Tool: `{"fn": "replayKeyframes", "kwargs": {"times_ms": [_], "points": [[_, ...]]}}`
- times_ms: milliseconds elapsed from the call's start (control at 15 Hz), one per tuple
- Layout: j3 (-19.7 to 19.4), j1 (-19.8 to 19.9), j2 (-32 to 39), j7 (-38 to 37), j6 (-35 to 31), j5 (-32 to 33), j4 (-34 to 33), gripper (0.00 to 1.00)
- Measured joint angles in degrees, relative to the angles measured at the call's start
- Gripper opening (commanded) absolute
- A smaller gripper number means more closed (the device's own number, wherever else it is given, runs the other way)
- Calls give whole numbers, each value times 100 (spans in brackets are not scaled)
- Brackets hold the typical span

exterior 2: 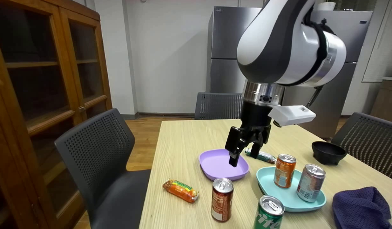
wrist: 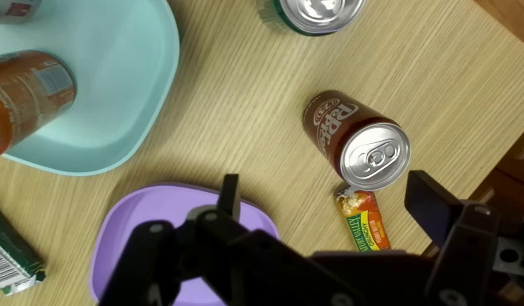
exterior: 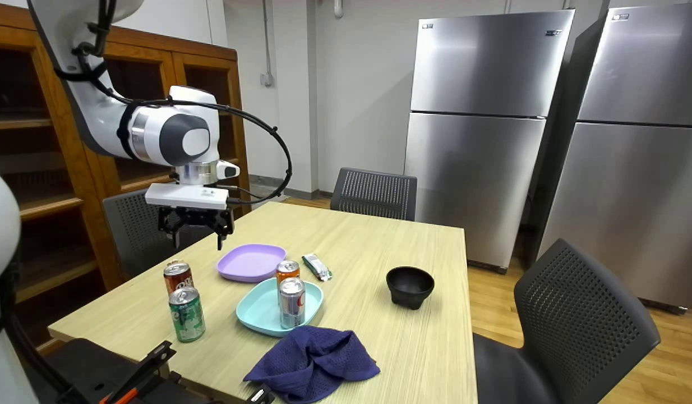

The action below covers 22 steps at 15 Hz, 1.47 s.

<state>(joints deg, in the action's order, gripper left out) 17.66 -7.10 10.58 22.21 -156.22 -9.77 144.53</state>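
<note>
My gripper (exterior: 198,242) hangs above the table, open, with nothing between its fingers. In the wrist view the Dr Pepper can (wrist: 325,123) and an orange granola bar (wrist: 364,221) appear below and between the fingers; the gripper body hides the bar's lower end. A purple plate (exterior 2: 215,163) lies under the gripper, with no object on it. Beside it, a teal plate (wrist: 117,97) carries an orange can (exterior 2: 284,171) and a silver can (exterior: 292,303), both upright. The green Sprite can (exterior: 187,317) stands near the Dr Pepper can. A green-wrapped bar (exterior: 317,266) lies past the plates.
A black bowl (exterior: 410,286) stands toward one side of the table (exterior: 368,247). A crumpled navy cloth (exterior: 318,365) lies next to the teal plate. Chairs (exterior 2: 100,152) surround the table; a wooden cabinet (exterior 2: 46,95) and steel refrigerators (exterior: 480,140) stand beyond.
</note>
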Motion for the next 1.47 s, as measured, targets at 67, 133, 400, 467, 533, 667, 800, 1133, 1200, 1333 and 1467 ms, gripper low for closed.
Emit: {"fn": "replayKeyframes", "kwargs": {"times_ms": [67,133,400,467,533,667,800,1133,1200,1333,1467], "points": [[20,-44,0,-1,0,0,0,100],[46,-83,1,-8,0,0,0,100],[72,-319,33,-211,-1,42,-4,100],[71,-381,54,-333,-2,103,-9,100],[67,-438,85,-470,-4,190,-22,100],[40,-558,179,-806,-5,459,-75,100],[-16,-680,319,-1155,-6,774,-167,100],[-271,-983,838,-1779,-8,1360,-541,100],[-324,-1031,949,-1857,-8,1436,-622,100],[-424,-1118,1157,-1964,-8,1535,-768,100],[-498,-1174,1345,-2013,-7,1574,-893,100]]}}
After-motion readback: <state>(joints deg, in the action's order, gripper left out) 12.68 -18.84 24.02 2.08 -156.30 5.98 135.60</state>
